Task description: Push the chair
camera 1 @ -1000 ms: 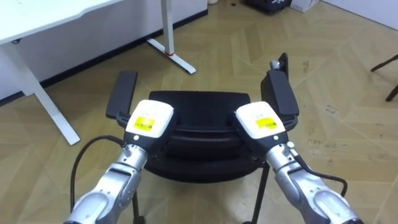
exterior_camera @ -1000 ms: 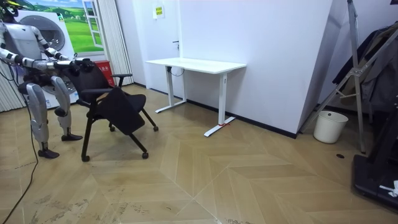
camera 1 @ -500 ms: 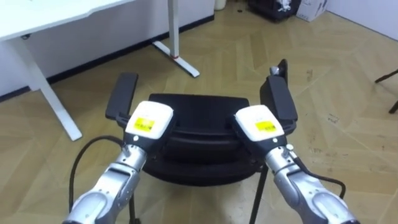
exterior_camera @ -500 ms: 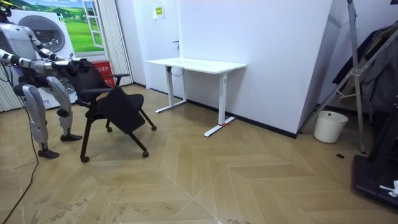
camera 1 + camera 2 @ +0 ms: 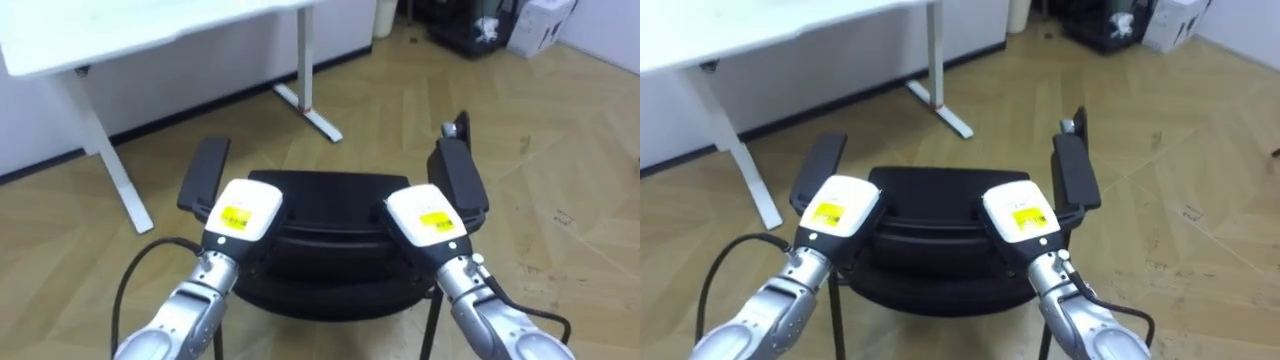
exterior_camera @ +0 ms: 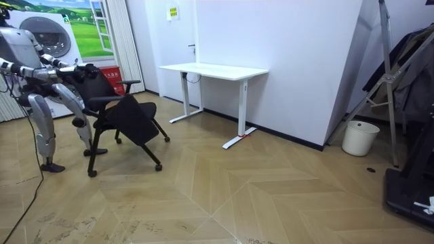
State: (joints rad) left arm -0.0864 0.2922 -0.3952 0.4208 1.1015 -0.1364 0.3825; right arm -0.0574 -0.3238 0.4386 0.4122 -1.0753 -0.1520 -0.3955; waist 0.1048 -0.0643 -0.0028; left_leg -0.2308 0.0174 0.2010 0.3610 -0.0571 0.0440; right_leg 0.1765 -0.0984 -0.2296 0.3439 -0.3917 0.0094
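Bracing left hand (image 5: pixel 240 210), right hand (image 5: pixel 427 215) level on chair (image 5: pixel 330 195) back; it lay dead ahead; fingers hidden, I couldn't tell grip.

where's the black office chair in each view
Left eye view: black office chair lower centre.
Right eye view: chair lower centre, slightly further left.
Room view: chair at the left, before the robot.
Shared landmark: white desk beyond the chair.
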